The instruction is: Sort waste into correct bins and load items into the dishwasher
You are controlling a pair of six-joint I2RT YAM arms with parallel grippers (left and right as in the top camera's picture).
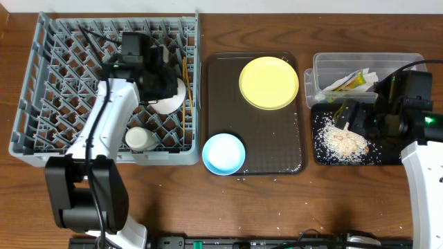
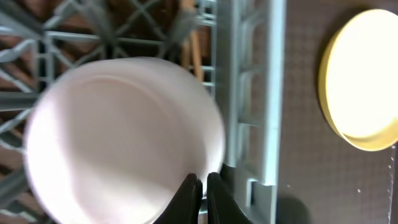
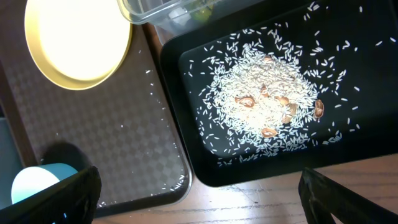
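Probably lab: robot-rigged wooden table (image 1: 263, 200)

The left arm (image 1: 114, 114) has a long white shell link with a thin black cable (image 1: 97, 128) running along it, bulky black joint housings (image 1: 86, 194) at its base and a boxy black wrist (image 1: 142, 66). The left gripper (image 2: 200, 194) has matte black fingers (image 2: 188, 198), narrow and tapering to slim tips. The right arm (image 1: 422, 173) shows the same white shell, a black wrist block (image 1: 405, 104) with a small green light (image 1: 427, 120) and a looping black cable (image 1: 408, 66). The right gripper (image 3: 199, 177) has broad, blunt-edged black fingers (image 3: 56, 199)
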